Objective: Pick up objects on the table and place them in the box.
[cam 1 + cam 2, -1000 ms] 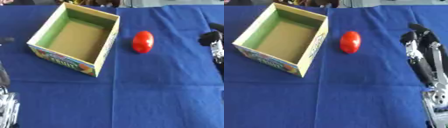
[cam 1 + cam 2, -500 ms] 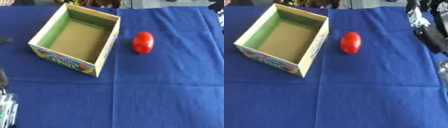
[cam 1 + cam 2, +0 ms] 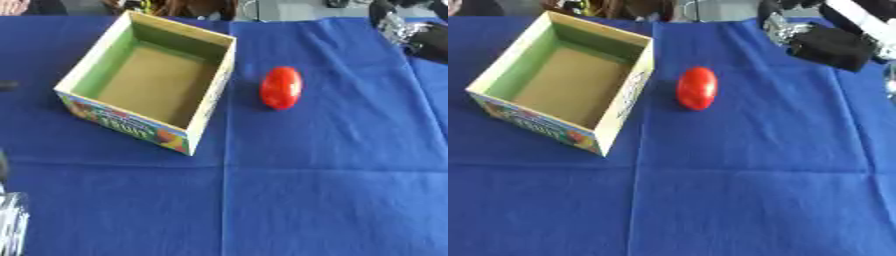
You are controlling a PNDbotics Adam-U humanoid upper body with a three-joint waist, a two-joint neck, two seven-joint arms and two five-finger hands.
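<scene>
A red oval object point(image 3: 281, 87) lies on the blue cloth, just right of the open cardboard box point(image 3: 87, 75), apart from it. The box has a green inside, a brown floor and a fruit print on its front; nothing shows inside it. My right hand point(image 3: 831, 46) hovers over the far right of the table, beyond and to the right of the red object, its fingers point(image 3: 779, 26) loosely stretched left and holding nothing. A silvery part of my left hand point(image 3: 10, 227) shows at the lower left corner.
The blue cloth point(image 3: 306, 190) covers the whole table, with a wide open stretch in front of the box and the red object. A small dark thing point(image 3: 7, 85) lies at the left edge. Clutter sits beyond the far edge.
My right hand has risen from the right edge to the far right corner and come leftward, nearer the red object. Box and red object have not moved.
</scene>
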